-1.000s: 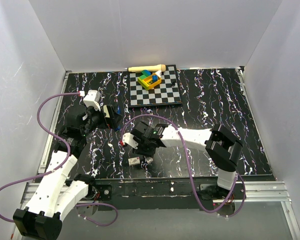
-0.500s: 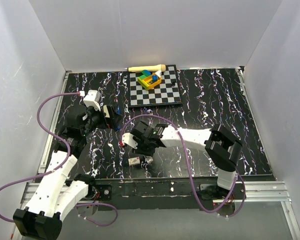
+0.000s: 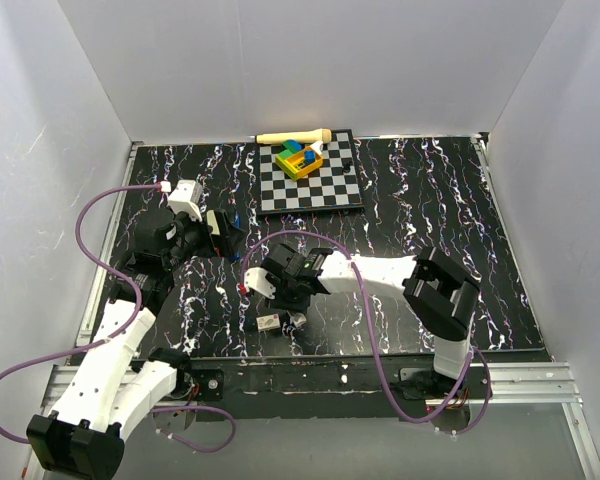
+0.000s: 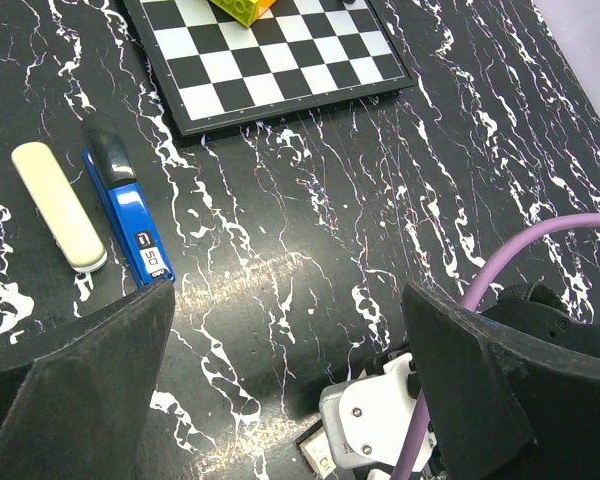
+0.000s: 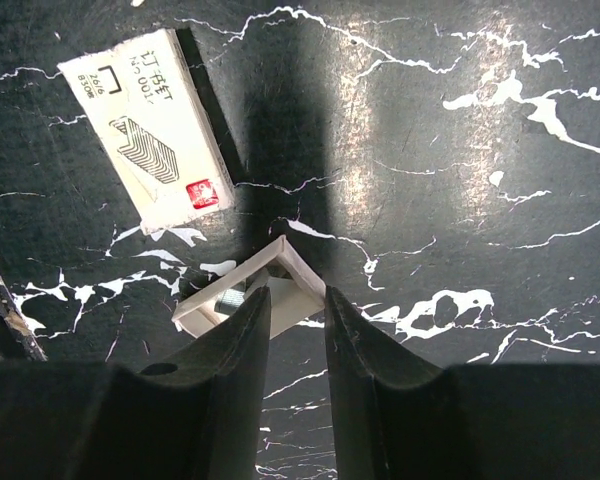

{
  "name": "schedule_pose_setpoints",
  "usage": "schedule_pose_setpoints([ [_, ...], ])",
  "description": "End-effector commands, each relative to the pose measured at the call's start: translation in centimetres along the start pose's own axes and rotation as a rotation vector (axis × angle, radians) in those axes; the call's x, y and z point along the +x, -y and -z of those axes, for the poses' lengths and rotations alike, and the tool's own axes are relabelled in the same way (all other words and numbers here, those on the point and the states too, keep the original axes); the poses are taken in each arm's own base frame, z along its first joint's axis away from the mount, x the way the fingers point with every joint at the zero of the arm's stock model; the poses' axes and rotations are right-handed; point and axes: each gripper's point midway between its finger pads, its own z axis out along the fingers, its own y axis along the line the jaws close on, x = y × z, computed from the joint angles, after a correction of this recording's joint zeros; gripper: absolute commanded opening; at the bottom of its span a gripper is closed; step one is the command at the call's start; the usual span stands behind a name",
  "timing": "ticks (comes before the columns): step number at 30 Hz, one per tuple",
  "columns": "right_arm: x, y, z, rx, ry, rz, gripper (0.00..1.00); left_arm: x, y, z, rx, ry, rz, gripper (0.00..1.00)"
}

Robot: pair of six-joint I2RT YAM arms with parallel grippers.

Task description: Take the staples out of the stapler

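Observation:
The blue stapler (image 4: 130, 218) with a black end lies closed on the table in the left wrist view, just beyond the left finger of my left gripper (image 4: 288, 295), which stands wide open and empty over bare table. In the top view my left gripper (image 3: 220, 232) hides nearly all of it. My right gripper (image 5: 297, 300) points down at a small open white tray (image 5: 302, 275) that holds a grey strip; its jaws are partly apart with one end of the tray between them. A labelled white box sleeve (image 5: 145, 140) lies beside the tray.
A checkered board (image 3: 308, 178) with coloured blocks (image 3: 300, 158) sits at the back, a wooden handle (image 3: 292, 136) behind it. A cream oblong piece (image 4: 58, 205) lies left of the stapler. A purple cable (image 4: 540, 250) loops over the right arm. White walls enclose the table.
My right gripper has edged slightly to the left above the tray. The left arm has not moved.

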Motion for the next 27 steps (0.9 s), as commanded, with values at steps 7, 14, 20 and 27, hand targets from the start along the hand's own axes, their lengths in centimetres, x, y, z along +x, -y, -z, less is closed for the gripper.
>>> schedule_pose_setpoints([
  [7,-1.8,0.7,-0.2,0.0,0.044,0.005,0.26,-0.3,0.2,0.1,0.007,0.003,-0.014,0.98],
  [14,-1.6,0.9,-0.1,0.007,0.028,-0.003,0.1,-0.3,0.2,0.2,0.008,0.006,-0.016,0.98],
  [20,-1.4,1.4,0.4,0.035,0.01,-0.026,0.01,-0.4,0.3,0.3,0.01,0.01,-0.016,0.98],
  [27,-0.4,2.5,1.5,0.107,-0.032,-0.153,0.01,-0.3,0.3,0.3,0.01,0.008,-0.016,0.98],
])
